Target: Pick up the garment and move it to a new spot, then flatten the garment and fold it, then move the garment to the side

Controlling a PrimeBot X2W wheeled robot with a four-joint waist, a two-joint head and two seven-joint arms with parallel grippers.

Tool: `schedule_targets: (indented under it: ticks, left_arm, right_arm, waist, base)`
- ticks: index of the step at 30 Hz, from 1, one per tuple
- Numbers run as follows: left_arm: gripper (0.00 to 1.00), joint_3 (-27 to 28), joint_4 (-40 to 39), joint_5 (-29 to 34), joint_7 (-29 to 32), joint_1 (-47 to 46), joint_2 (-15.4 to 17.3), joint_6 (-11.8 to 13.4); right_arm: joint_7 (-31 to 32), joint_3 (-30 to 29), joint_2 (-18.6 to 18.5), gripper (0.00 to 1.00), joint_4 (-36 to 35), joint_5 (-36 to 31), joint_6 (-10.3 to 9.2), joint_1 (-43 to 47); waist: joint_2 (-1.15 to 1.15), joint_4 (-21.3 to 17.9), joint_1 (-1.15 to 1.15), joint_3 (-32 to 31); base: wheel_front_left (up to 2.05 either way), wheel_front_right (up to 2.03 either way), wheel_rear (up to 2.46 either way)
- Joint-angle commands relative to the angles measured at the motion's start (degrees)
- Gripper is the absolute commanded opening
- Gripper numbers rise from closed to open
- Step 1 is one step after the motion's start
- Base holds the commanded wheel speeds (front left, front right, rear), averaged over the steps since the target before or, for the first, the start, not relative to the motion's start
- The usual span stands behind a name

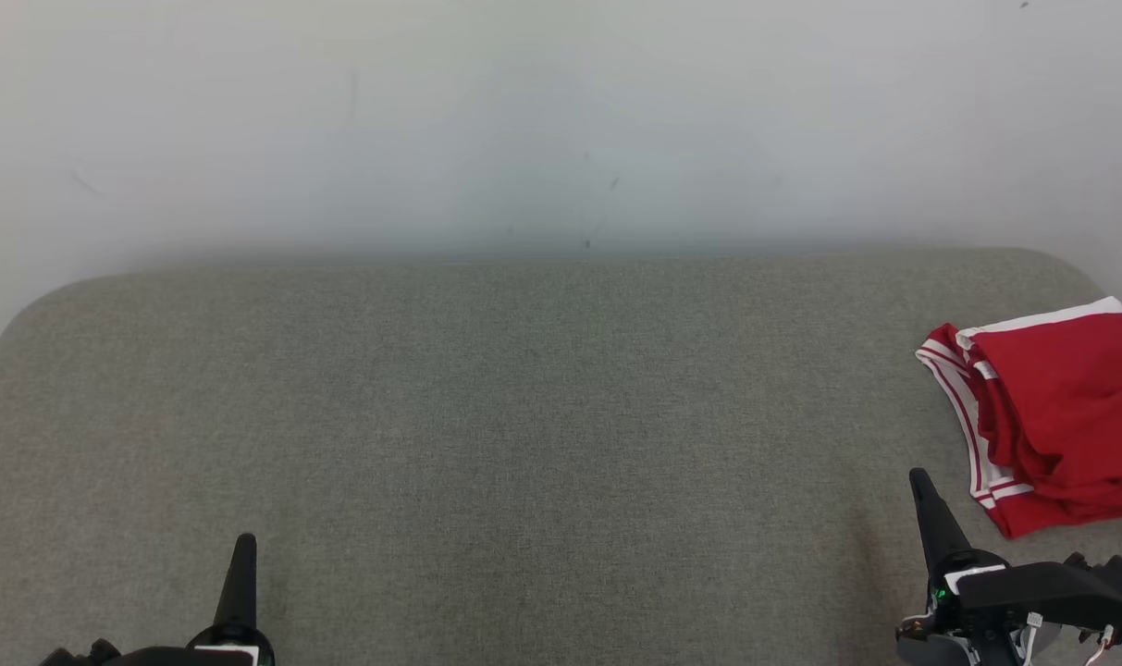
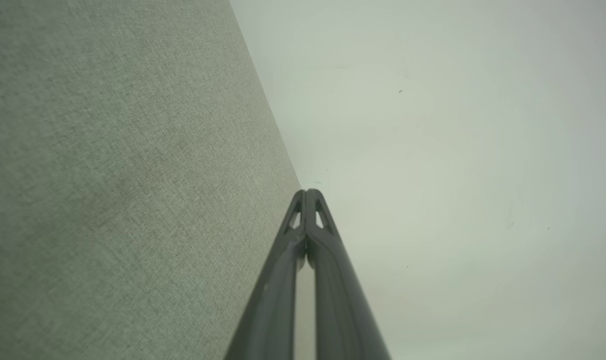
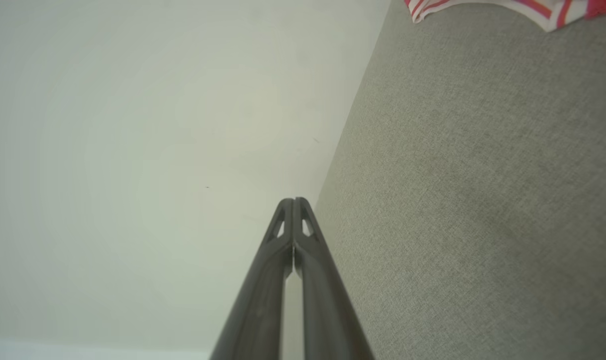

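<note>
Lying folded at three o'clock on the table (image 1: pixel 524 416), the garment (image 1: pixel 1060 407) seems finished; left pincer (image 1: pixel 245 544) and right pincer (image 1: pixel 918 479) sit pressed together, empty.

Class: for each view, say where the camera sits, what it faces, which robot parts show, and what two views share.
Head view: on the head, facing forward and down at grey surface, wall, red garment; left gripper, right gripper show.
Left wrist view: on left wrist, facing surface and wall along its shut gripper.
Right wrist view: on right wrist, same, along its shut gripper.
Shared: head and right wrist views show the garment.
</note>
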Motion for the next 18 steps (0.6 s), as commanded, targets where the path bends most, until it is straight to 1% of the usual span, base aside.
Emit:
schedule_targets:
  ticks: [1, 18]
  left_arm:
    - [0.00, 0.5, 0.0, -1.6, 0.5, -1.2, 0.1, -0.2]
    - [0.00, 1.8, 0.9, -9.2, 2.2, -2.9, 0.0, -0.8]
  right_arm:
    - [0.5, -0.5, 0.2, 0.00, -0.1, 1.4, -0.09, -1.1]
    - [2.9, -2.1, 0.7, 0.00, 1.2, 8.3, -0.10, -3.1]
  waist:
    - [0.00, 0.0, -0.01, 0.1]
    - [0.00, 0.0, -0.01, 1.0]
  base:
    - [0.00, 0.00, 0.00]
    - [0.00, 0.00, 0.00]
